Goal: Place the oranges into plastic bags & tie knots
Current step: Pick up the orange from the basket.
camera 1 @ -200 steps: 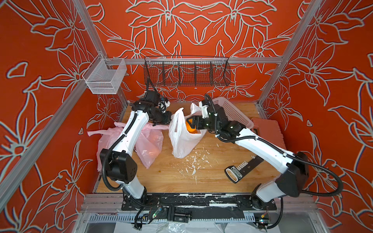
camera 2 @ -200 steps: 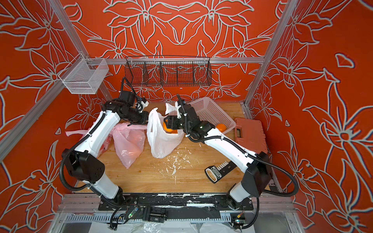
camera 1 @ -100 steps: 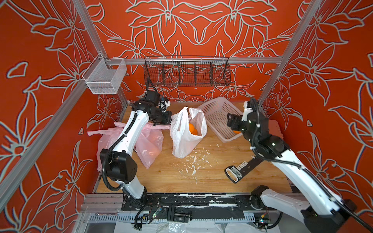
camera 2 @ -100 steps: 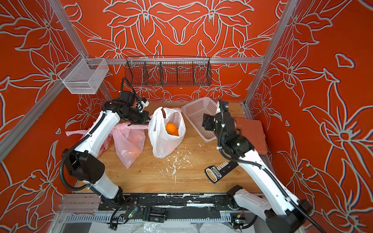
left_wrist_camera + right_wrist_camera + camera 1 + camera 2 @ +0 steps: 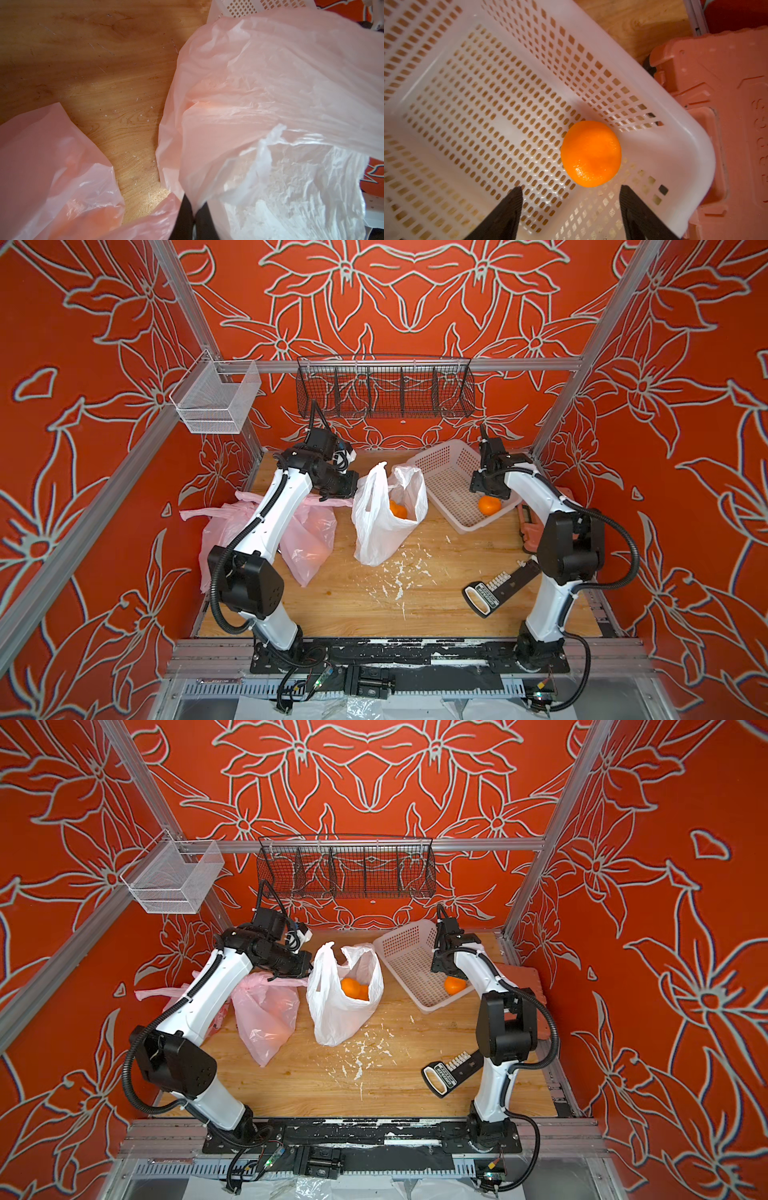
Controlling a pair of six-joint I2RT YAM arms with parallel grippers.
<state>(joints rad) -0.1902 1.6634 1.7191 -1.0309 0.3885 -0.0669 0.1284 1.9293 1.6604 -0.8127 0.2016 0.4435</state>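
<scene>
Hovering over the pale perforated basket (image 5: 685, 133), the right gripper (image 5: 570, 188) stands with its jaws wide apart and nothing between them; the lone orange (image 5: 590, 153) on the basket floor lies just ahead of the fingertips, a little off the midline toward the basket's corner, so the next move looks like a short reach forward and down to straddle it; the fruit is round, so no axis needs matching, only centring; it rests close to the corner wall, which leaves little room for the finger on that side, while the other finger has bare floor to work in; a salmon-coloured case (image 5: 726, 104) lies just beside the rim and could foul a wide swing; the right arm is by far the nearer, since the left gripper (image 5: 349, 489) is across the counter (image 5: 374, 605), pinched together on the edge of the white bag (image 5: 382, 539) and holding its mouth up and open; bagged oranges (image 5: 398, 509) show inside in both top views; between basket and bag mouth the way looks open, with the pink bags (image 5: 307, 539) lying beyond, beside the left arm.
</scene>
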